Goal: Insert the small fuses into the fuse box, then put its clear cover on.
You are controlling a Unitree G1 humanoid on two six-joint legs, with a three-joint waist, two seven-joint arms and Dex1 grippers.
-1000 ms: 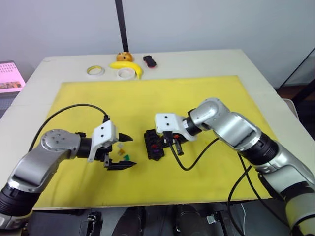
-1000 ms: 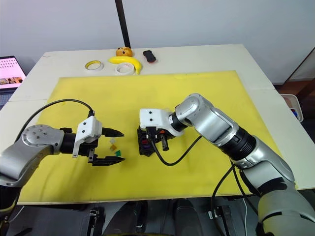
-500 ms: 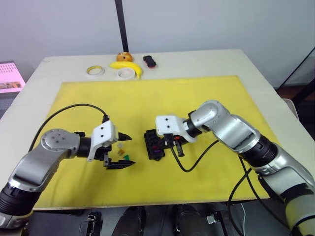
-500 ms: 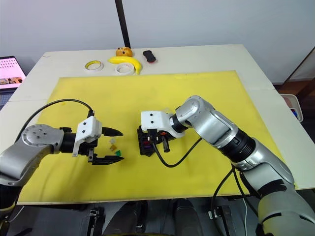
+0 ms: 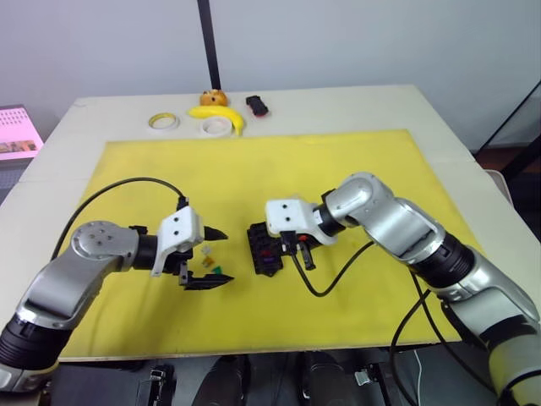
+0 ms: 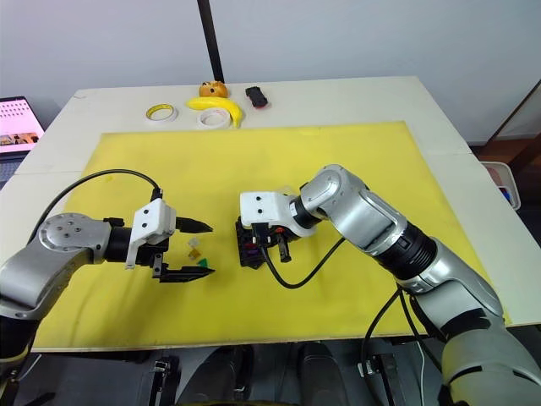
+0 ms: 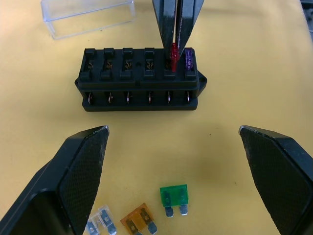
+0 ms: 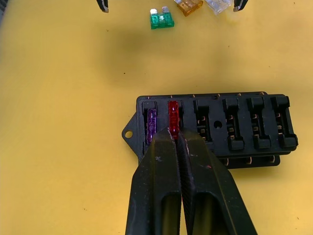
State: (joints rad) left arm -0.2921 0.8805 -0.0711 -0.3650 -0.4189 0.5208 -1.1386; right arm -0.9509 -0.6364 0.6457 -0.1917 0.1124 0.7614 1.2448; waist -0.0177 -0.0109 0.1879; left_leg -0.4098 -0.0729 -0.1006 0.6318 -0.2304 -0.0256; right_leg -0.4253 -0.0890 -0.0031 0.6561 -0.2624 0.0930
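Where slotted, black ribbed fuse box (image 7: 141, 83)

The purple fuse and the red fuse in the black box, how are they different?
The purple fuse sits in the end slot of the fuse box; the red fuse is in the slot beside it. The purple fuse stands free, while the right gripper is shut against the red fuse. The purple fuse sits lower; the red fuse sticks up higher. Both stand upright in the same row.

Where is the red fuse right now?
The red fuse stands in the fuse box, in the slot beside the purple fuse, pinched by the right pincer.
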